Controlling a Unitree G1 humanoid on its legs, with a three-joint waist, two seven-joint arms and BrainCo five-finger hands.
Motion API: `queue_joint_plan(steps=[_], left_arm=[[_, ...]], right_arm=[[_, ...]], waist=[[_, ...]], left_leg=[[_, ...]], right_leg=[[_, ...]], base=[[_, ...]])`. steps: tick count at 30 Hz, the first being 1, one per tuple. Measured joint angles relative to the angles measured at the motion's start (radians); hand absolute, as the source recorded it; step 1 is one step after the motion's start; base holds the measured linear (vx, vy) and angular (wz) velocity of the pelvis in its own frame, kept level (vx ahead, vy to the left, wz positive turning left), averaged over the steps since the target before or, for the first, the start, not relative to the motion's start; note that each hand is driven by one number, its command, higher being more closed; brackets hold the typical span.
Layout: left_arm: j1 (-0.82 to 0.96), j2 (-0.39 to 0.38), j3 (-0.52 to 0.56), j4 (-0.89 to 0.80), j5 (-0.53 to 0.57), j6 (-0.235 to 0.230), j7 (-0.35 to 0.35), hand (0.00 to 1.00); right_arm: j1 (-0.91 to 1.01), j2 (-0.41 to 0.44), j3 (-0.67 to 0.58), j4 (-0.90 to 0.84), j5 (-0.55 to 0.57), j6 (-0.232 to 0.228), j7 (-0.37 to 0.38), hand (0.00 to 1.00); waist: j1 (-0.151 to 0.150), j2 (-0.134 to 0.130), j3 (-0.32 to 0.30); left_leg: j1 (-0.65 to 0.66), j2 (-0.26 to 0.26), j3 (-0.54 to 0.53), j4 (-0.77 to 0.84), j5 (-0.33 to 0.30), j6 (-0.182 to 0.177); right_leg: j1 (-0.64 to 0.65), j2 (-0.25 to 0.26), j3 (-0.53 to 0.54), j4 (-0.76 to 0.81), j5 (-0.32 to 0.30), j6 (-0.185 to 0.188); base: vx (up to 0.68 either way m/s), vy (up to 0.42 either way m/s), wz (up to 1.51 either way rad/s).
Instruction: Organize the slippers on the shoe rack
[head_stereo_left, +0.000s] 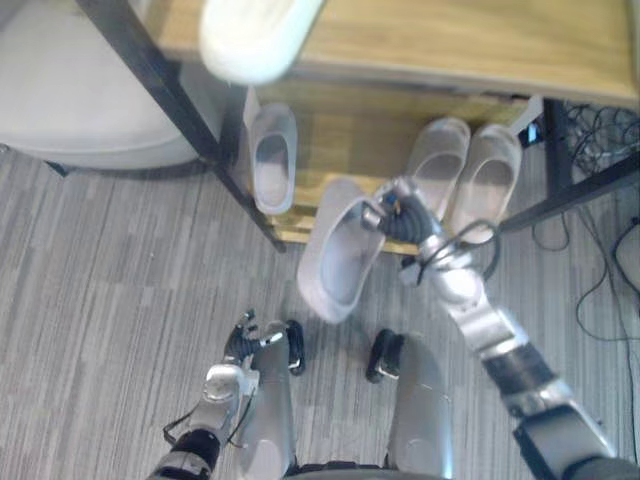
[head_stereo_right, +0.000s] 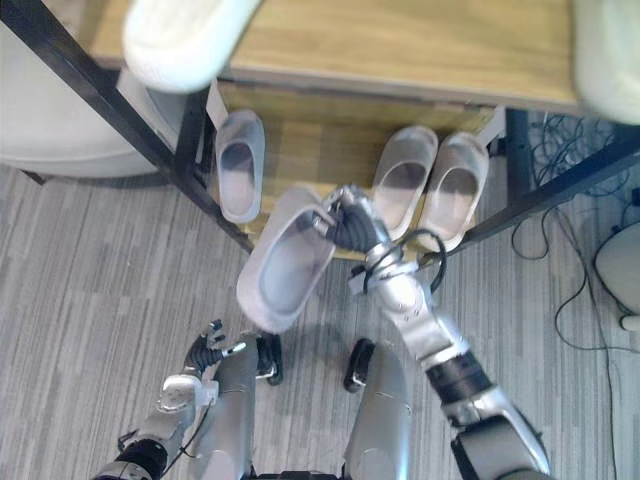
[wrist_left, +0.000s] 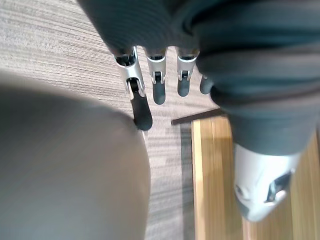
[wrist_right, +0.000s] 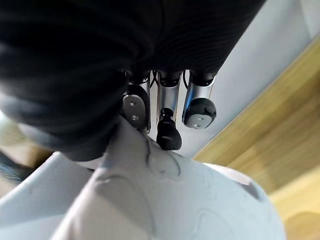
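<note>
So: right hand (head_stereo_left: 400, 215) is clamped on the rim of a grey slipper (head_stereo_left: 340, 255), fingers curled over the edge with the thumb behind it. The slipper hangs clear of the floor (head_stereo_left: 100, 280), opening towards the head camera, just in front of the shoe rack (head_stereo_left: 150, 70). The rim grip leaves the sole free, so my read is it can be slid sole-down onto the wood. The lower shelf (head_stereo_left: 350, 135) holds a single slipper (head_stereo_left: 272, 160) at its left end and a pair (head_stereo_left: 440, 160) side by side at the right, with bare wood between. The held one hangs in front of that gap and looks like the single's mate, so probably it goes beside it. The top shelf (head_stereo_left: 450, 40) carries a pale slipper (head_stereo_left: 250, 35) overhanging the front edge. Left hand (head_stereo_left: 245, 345) sits low by the floor, fingers loose, holding nothing.
</note>
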Motion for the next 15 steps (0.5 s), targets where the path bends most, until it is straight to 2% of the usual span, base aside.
queue_joint_plan(steps=[4,6,10,15], left_arm=[[-0.014,-0.017,0.017,-0.091,-0.021,-0.009,-0.004,0.00],[-0.015,-0.036,0.053,-0.130,-0.044,-0.008,-0.006,0.00],[-0.016,-0.039,0.076,-0.203,-0.070,-0.010,-0.004,0.00],[-0.025,-0.044,0.077,-0.246,-0.081,-0.013,-0.003,0.00]], right_arm=[[-0.108,-0.036,0.000,0.011,-0.048,0.006,-0.048,1.00],[-0.128,-0.052,0.001,0.011,-0.090,0.008,-0.067,1.00],[-0.209,-0.089,0.003,0.027,-0.148,0.021,-0.093,1.00],[-0.332,-0.116,0.016,0.146,-0.169,0.051,-0.129,1.00]], waist=[[0.031,0.002,0.010],[0.044,0.003,0.011],[0.067,0.003,0.011],[0.094,0.003,0.011]], left_leg=[[-0.130,-0.001,-0.004,0.111,-0.035,0.012],[-0.186,-0.001,-0.006,0.138,-0.041,0.004],[-0.280,0.016,-0.003,0.180,-0.037,0.003],[-0.337,0.013,-0.008,0.189,-0.025,-0.002]], right_leg=[[-0.135,-0.031,0.028,0.129,-0.050,0.004],[-0.188,-0.046,0.029,0.168,-0.064,0.002],[-0.274,-0.064,0.029,0.226,-0.086,-0.007],[-0.327,-0.077,0.023,0.247,-0.088,-0.018]], base=[[-0.08,0.059,0.06],[-0.04,0.038,0.16],[0.01,0.005,0.17],[0.05,-0.005,0.06]])
